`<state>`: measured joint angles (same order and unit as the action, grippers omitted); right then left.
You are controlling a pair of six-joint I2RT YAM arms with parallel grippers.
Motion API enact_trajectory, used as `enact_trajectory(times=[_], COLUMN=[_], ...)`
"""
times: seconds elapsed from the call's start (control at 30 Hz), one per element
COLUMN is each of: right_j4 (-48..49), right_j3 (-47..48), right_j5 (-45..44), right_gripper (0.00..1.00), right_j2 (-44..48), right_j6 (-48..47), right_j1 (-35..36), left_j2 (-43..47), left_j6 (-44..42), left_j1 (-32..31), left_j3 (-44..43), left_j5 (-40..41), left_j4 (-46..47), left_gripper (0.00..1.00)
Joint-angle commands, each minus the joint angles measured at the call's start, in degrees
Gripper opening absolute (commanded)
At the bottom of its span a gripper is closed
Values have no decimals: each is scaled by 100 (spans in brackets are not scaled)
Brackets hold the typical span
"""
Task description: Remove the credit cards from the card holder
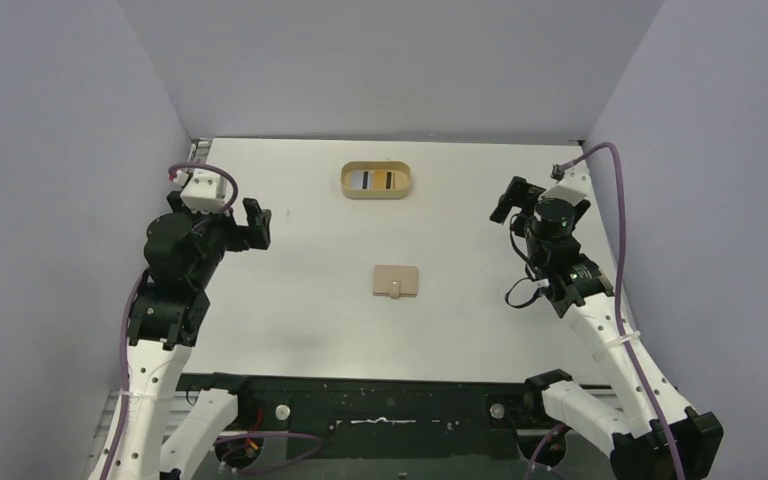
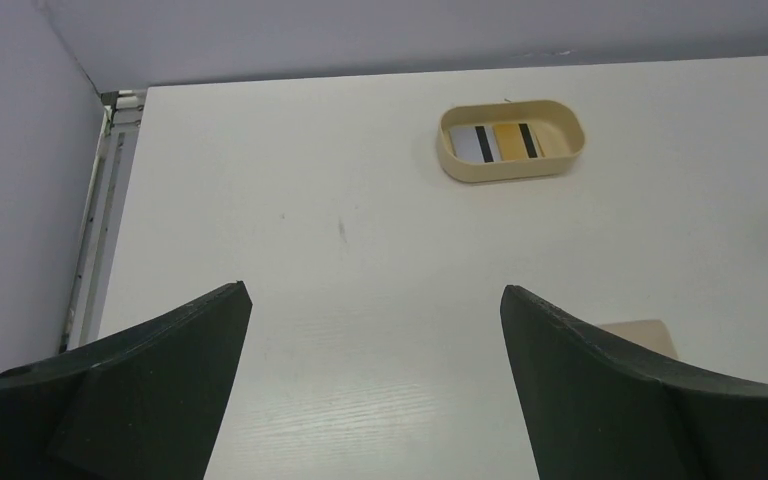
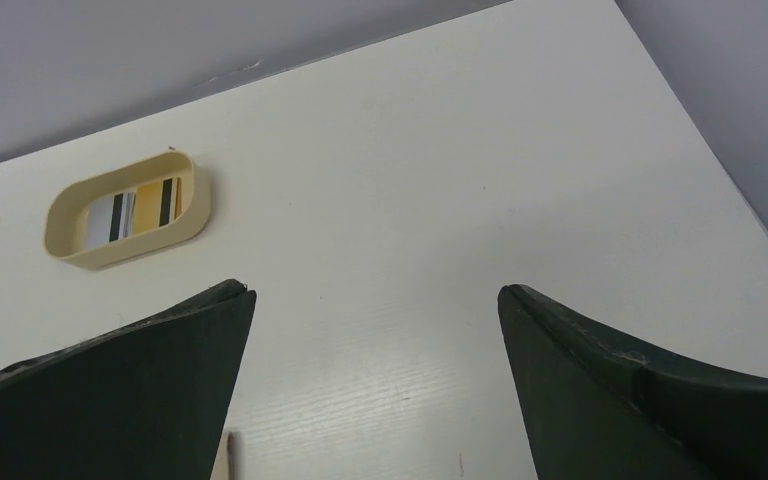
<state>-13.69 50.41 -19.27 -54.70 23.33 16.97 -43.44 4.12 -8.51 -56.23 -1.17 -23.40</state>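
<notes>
The tan card holder [image 1: 396, 281] lies flat and closed at the table's middle, its small tab toward the near edge. Its corner shows in the left wrist view [image 2: 640, 330], and a sliver shows in the right wrist view [image 3: 232, 455]. The light blue card [image 1: 361, 180] and the yellow-orange card [image 1: 385, 180] lie side by side in the oval tan tray [image 1: 375, 196] at the back, each with a black stripe. My left gripper [image 1: 260, 225] is open and empty, left of the holder. My right gripper [image 1: 505, 203] is open and empty, to its right.
The tray also shows in the left wrist view [image 2: 510, 172] and the right wrist view [image 3: 130, 250]. Grey walls close the table on the left, back and right. A seam runs along the table's left edge [image 2: 100, 220].
</notes>
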Motion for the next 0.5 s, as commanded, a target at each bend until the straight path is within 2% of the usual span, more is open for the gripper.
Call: enact_trajectory(times=[0.0,0.07,0.17,0.23,0.37,0.47], right_j4=[119,-39,-49,-86,-446,-588], right_j3=[140,183,112,107,289,304], right_j5=[126,529,588,723,1223,1096], right_gripper=[100,100,100,100,100,100], right_j2=[-28,25,147,151,-65,-196], right_j6=[-186,-566,-604,-625,-856,-1162], right_j1=[49,52,45,56,281,737], left_j2=[68,-34,-148,-392,-998,-824], left_j6=[2,-111,-182,-228,-731,-926], left_j1=[34,31,36,34,34,42], left_j3=[-121,-313,-517,-686,-1668,-1761], left_j5=[-141,-281,-573,-1250,-2441,-2878], left_j4=[37,-222,-523,-788,-2176,-2054], left_gripper=[97,97,97,97,97,97])
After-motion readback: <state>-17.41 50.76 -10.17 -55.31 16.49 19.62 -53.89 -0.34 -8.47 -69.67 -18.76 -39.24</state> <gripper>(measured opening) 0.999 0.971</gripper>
